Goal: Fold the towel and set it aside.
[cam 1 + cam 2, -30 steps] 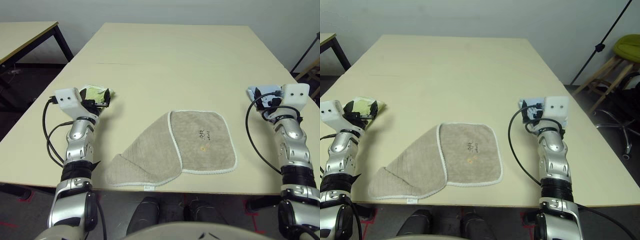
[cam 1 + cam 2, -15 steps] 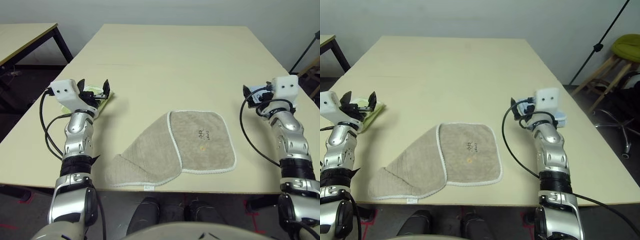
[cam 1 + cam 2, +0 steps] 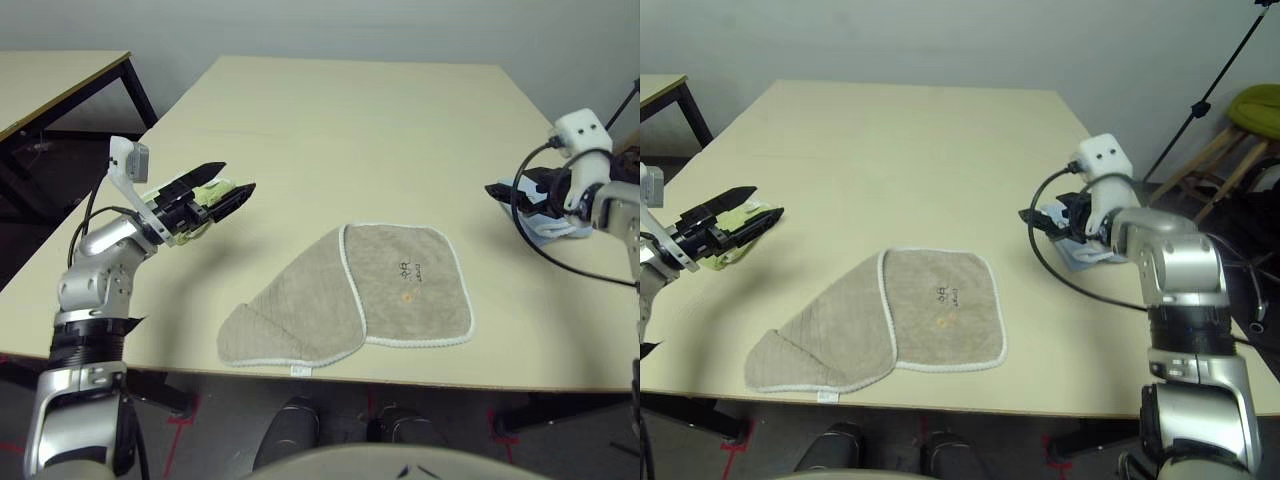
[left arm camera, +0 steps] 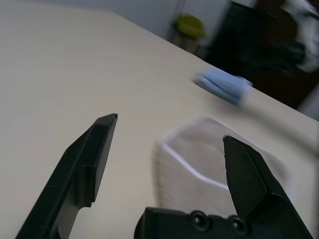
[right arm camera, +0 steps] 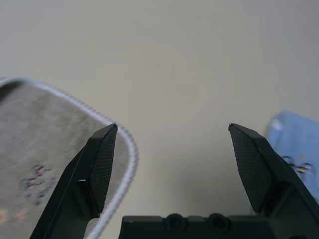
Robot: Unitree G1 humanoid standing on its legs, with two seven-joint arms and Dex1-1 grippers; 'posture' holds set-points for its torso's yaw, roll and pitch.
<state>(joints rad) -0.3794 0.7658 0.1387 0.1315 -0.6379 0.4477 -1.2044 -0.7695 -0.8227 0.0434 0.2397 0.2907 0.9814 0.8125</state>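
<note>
Looking at a soft beige-brown terry towel with white stitched edging (image 3: 400,290), lying near the front edge of the big pale yellow table (image 3: 350,120), between the two arms and touching neither. Seeing one side of it already flopped over, showing a lined back, with the small white tag (image 3: 297,371) poking out at the table's front edge. Seeing the other side lying flat with the little dark mark (image 3: 408,271) and yellow dot (image 3: 405,297) facing up. Judging the job as only just starting: no neat fold yet, and no setting aside yet.

Noticing the long way of the towel running slanted, from the near-left corner up to the far-right corner, with the floppy end pointing at the robot's left side.

Holding the left claw (image 3: 237,177) up above the table with its two black fingers spread wide and nothing between them, just over a folded yellow-green cloth (image 3: 205,195). Holding the right claw (image 3: 1025,215) up too, spread wide and gripping nothing, beside a folded light blue cloth (image 3: 1080,255). Pointing both claws in toward the towel.

Guessing the next step: reaching down and pinching two towel corners.
</note>
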